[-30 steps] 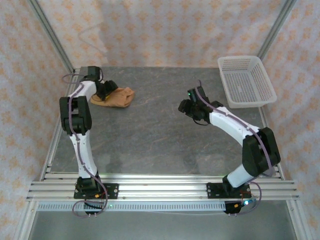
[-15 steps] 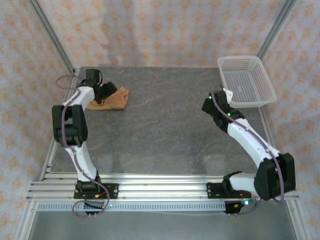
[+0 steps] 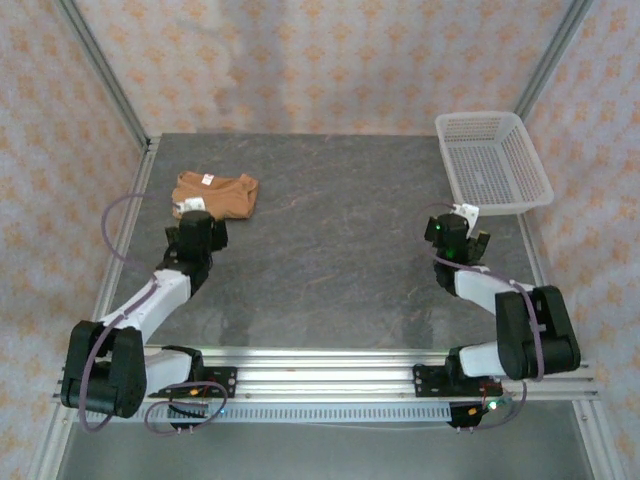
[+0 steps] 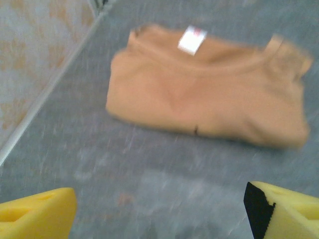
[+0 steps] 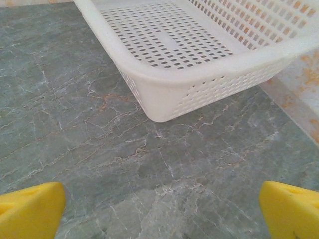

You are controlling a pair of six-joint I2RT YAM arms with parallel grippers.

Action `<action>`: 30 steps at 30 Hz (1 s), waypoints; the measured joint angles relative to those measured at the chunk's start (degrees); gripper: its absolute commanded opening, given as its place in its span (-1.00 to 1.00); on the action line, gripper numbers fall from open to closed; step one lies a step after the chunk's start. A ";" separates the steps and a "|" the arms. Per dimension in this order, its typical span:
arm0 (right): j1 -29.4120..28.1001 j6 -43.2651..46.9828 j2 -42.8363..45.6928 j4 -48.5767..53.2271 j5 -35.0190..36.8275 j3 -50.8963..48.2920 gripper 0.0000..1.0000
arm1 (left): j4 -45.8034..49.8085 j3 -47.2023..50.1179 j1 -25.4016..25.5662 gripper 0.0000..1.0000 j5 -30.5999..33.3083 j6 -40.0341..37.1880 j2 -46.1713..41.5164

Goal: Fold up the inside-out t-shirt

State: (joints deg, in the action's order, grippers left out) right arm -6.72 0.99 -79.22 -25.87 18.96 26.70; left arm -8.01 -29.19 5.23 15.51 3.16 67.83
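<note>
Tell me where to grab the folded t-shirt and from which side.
Probably the near edge of the t-shirt, approached low from the robot's side with the left gripper, open and facing it. The shirt lies flat in a compact bundle; that edge looks thick and rounded, so one pinch should catch all layers. The far edge, by the label, is looser collar.

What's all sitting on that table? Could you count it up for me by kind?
T-shirts: 1, the orange-tan t-shirt
Baskets: 1, the white basket
Robot arms: 2, the left arm and the right arm
Total: 4
</note>
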 measured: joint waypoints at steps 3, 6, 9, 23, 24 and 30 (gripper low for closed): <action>1.55 0.57 -3.63 -6.95 -2.54 -1.09 0.99 | -7.43 5.95 -0.48 0.78 0.28 -1.60 -0.20; 2.58 0.66 -8.02 -15.80 -4.96 -2.91 0.99 | -15.47 9.44 -2.23 0.79 -0.48 -1.62 0.96; 2.82 0.81 -9.25 -19.43 -6.36 -5.29 0.99 | -22.71 11.19 -3.30 0.91 -1.90 -1.07 3.04; 2.82 0.83 -9.35 -24.11 -7.04 -5.38 0.99 | -35.58 6.62 -1.95 1.00 -4.74 -1.79 17.84; 2.80 0.85 -9.35 -24.11 -7.08 -5.38 0.99 | -35.63 6.16 -1.90 1.00 -4.76 -1.79 17.84; 2.75 1.27 -9.35 -24.11 -8.11 -5.38 0.99 | -35.50 6.01 -1.86 1.00 -4.79 -1.79 17.84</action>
